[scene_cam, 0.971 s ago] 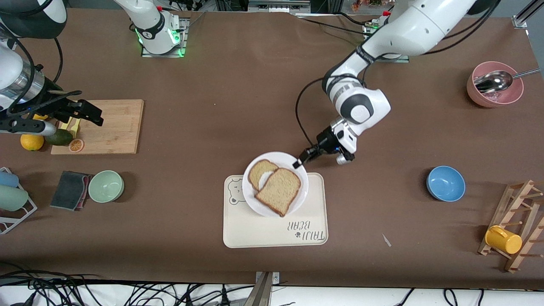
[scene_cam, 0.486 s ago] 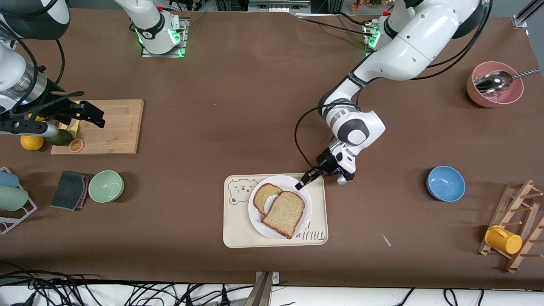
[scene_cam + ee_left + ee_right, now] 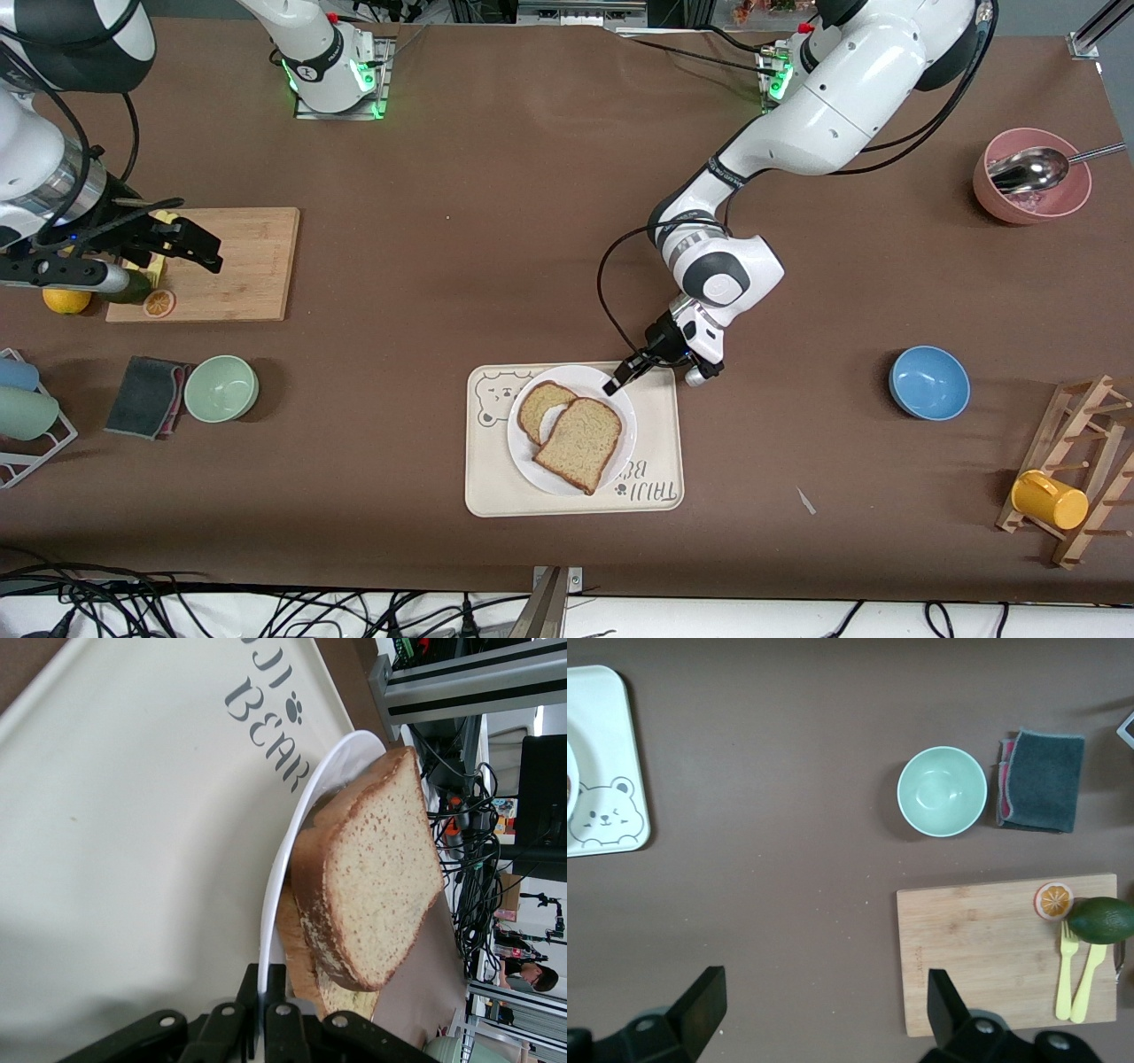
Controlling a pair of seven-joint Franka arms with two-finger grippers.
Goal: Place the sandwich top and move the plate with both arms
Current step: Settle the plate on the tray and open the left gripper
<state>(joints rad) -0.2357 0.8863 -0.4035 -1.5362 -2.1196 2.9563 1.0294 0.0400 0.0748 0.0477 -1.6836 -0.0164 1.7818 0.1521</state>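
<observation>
The left gripper (image 3: 613, 385) pinches the plate (image 3: 620, 415) rim over the tray (image 3: 660, 443), sandwich top (image 3: 578, 445) aboard. The right gripper (image 3: 190, 244), fingers spread, waits above the cutting board (image 3: 248, 266).

A white plate (image 3: 620, 416) carries speckled light-brown bread (image 3: 580, 443) with darker crust on a cream tray (image 3: 567, 496) printed with a grey bear outline and lettering, all on a brown table (image 3: 496, 221).

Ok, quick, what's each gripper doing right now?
Left gripper: shut on the rim of the plate, over the tray.
Right gripper: open, holding nothing, over the table by the cutting board.
</observation>
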